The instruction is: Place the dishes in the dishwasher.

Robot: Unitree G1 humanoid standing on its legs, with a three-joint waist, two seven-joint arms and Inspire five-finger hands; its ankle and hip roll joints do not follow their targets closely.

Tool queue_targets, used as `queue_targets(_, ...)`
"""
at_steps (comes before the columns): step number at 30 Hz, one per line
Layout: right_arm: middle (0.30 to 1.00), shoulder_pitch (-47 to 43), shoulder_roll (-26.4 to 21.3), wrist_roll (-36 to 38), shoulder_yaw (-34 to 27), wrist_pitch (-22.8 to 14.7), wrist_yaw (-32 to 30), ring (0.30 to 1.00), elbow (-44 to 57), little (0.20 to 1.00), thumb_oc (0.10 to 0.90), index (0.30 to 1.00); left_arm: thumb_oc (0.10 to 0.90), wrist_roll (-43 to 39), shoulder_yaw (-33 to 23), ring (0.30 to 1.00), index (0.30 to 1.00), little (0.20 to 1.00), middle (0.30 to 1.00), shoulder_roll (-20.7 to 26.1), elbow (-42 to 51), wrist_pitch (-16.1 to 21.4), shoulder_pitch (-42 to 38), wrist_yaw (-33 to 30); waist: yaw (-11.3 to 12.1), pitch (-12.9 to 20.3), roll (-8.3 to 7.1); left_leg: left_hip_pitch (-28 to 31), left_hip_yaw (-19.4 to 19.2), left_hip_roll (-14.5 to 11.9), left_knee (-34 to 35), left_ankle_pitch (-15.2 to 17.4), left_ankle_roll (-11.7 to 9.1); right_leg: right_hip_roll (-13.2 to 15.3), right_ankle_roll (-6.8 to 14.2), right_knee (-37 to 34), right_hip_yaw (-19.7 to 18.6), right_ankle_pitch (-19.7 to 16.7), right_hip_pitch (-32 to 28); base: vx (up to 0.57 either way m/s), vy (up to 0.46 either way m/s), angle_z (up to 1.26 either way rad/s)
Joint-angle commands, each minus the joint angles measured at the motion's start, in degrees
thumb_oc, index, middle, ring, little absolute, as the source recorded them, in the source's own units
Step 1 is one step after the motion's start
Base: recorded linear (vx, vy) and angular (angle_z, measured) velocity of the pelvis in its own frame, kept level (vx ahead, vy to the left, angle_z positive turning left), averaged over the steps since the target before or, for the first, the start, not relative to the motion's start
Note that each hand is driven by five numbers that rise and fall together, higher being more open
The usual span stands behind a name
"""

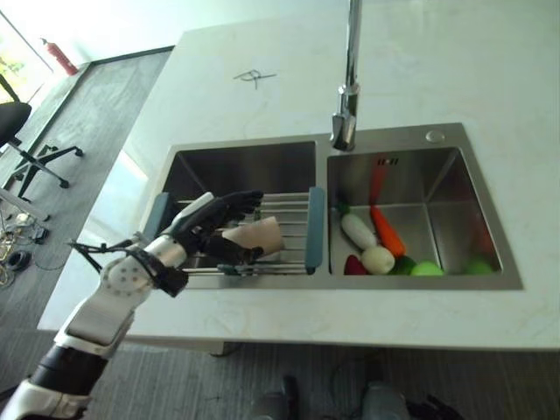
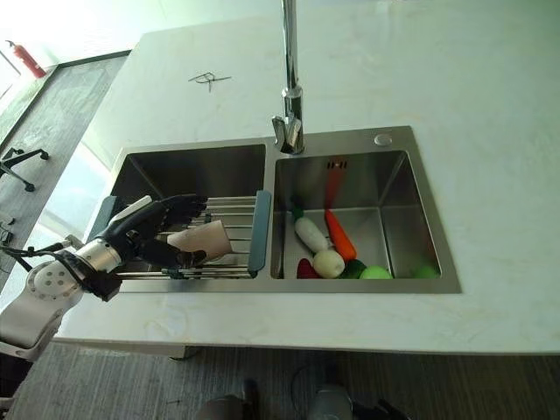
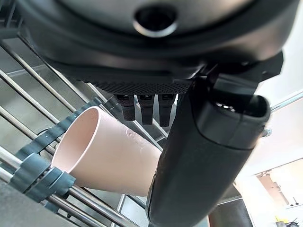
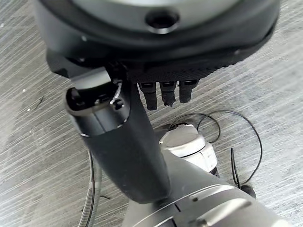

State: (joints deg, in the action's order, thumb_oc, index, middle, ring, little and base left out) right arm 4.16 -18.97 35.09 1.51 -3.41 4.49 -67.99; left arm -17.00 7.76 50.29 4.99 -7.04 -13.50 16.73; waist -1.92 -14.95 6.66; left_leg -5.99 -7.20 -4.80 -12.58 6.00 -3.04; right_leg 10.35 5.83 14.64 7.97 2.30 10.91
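I see my left hand over the rack spanning the left basin, a pink cup lying under it. Behind the rack the basin is open. The tap stands between basins; vegetables crowd the right basin's floor.

A pale stone worktop carries a steel double sink set near its front edge. A tall tap rises from the worktop at the back of the sink, between the two basins. A small dark scribble mark sits on the worktop behind the left basin. A wire drying rack with blue-grey ends spans the left basin, resting on the sink's rim near the front edge.
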Motion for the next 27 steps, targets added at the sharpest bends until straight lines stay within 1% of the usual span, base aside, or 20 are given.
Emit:
queue_targets(1,0.900,0.21,0.02,1.80,0.72,-0.17,-0.06,0.900,1.33,0.900,0.800,0.900,0.800,3.01,-2.32,0.900,0.900,0.900,0.900,2.22,2.38,5.01,-7.78,-3.11,-1.35,0.95,-0.34,-2.36,-1.22,2.42,-4.61,4.09,2.73,-0.26,2.70,2.55,-0.40,4.81,-2.37,0.00,0.000,0.00)
queue_targets(5,0.900,0.07,-0.48,1.80,0.41,-0.24,0.11,0.900,1.57,0.900,0.800,0.900,0.800,3.86,-0.93,0.900,0.900,0.900,0.900,2.57,1.83,3.17,-8.96,-2.33,-1.92,0.05,-0.15,-2.84,-1.47,2.62,-4.61,4.00,2.76,-0.07,2.87,2.55,-0.81,4.38,-1.61,-0.03,0.030,-0.05)
queue_targets(6,0.900,-0.01,-0.85,1.81,0.14,-0.31,0.26,0.900,1.88,0.900,0.800,0.900,0.800,4.63,-0.23,0.900,0.900,0.900,0.900,2.77,1.95,1.23,-9.55,-1.72,-2.16,-0.30,0.09,-3.08,-1.62,2.75,-4.61,3.90,2.75,0.10,2.97,2.55,-0.92,4.22,-1.32,-0.02,0.035,-0.03)
queue_targets(9,0.900,-0.15,-1.09,1.87,0.01,-0.33,0.35,0.900,2.23,0.900,0.800,0.900,0.800,5.96,0.55,0.900,0.900,0.900,0.900,2.95,1.80,-0.31,-9.95,-1.11,-2.34,-0.51,0.25,-3.16,-1.75,2.82,-4.61,3.82,2.77,0.19,3.04,2.55,-0.96,4.04,-1.15,0.00,0.022,-0.03)
queue_targets(11,0.900,-0.51,-1.32,2.23,0.04,-0.54,0.30,0.900,2.63,0.900,0.800,0.900,0.800,8.39,1.73,0.900,0.900,0.900,0.900,3.26,0.99,-0.37,-10.62,-1.52,-2.56,-0.87,0.47,-3.34,-1.84,2.92,-4.61,3.66,2.81,0.26,3.07,2.55,-1.08,3.87,-0.95,0.00,0.012,-0.02)
queue_targets(15,0.900,-0.56,-1.90,2.37,-0.11,-0.55,-0.27,0.900,4.00,0.900,0.800,0.900,0.800,10.76,2.51,0.900,0.900,0.900,0.900,4.41,-0.15,-0.57,-11.83,-2.23,-3.06,-1.48,1.03,-3.65,-2.11,3.13,-4.61,3.54,2.75,0.30,3.08,2.55,-1.37,3.81,-0.51,-0.01,0.025,-0.03)
queue_targets(18,0.900,-0.49,-2.28,1.83,-0.22,-0.88,-0.30,0.900,4.62,0.900,0.800,0.900,0.800,12.28,3.04,0.900,0.900,0.900,0.900,5.02,-0.39,-1.47,-12.42,-2.26,-3.27,-1.95,1.41,-3.89,-2.21,3.28,-4.61,3.37,2.69,0.53,3.16,2.55,-1.39,3.63,-0.20,-0.01,0.017,0.00)
queue_targets(22,0.900,-0.77,-2.89,2.08,-0.49,-0.50,-0.71,0.900,5.24,0.900,0.800,0.900,0.800,14.41,3.28,0.900,0.900,0.900,0.900,6.32,-0.77,-4.57,-12.50,-0.50,-3.36,-2.69,2.06,-4.33,-2.11,3.53,-4.61,3.21,2.60,0.74,3.19,2.55,-1.28,3.57,0.25,-0.02,0.016,-0.04)
queue_targets(25,0.900,-0.70,-3.25,2.03,-0.78,-0.67,-0.60,0.900,5.08,0.900,0.800,0.900,0.800,14.99,3.19,0.900,0.900,0.900,0.900,7.15,-0.95,-5.96,-12.46,-0.26,-3.40,-2.97,2.42,-4.41,-2.09,3.66,-4.61,3.11,2.56,0.89,3.24,2.55,-1.07,3.55,0.28,-0.01,0.011,-0.02)
queue_targets(27,0.900,-0.65,-3.44,1.80,-1.03,-1.07,-0.53,0.900,5.02,0.900,0.800,0.900,0.800,15.83,2.96,0.900,0.900,0.900,0.900,7.79,-0.92,-7.91,-12.16,0.14,-3.33,-3.05,2.72,-4.37,-2.00,3.82,-4.61,2.98,2.55,1.00,3.25,2.55,-0.87,3.57,0.15,0.00,0.000,0.00)
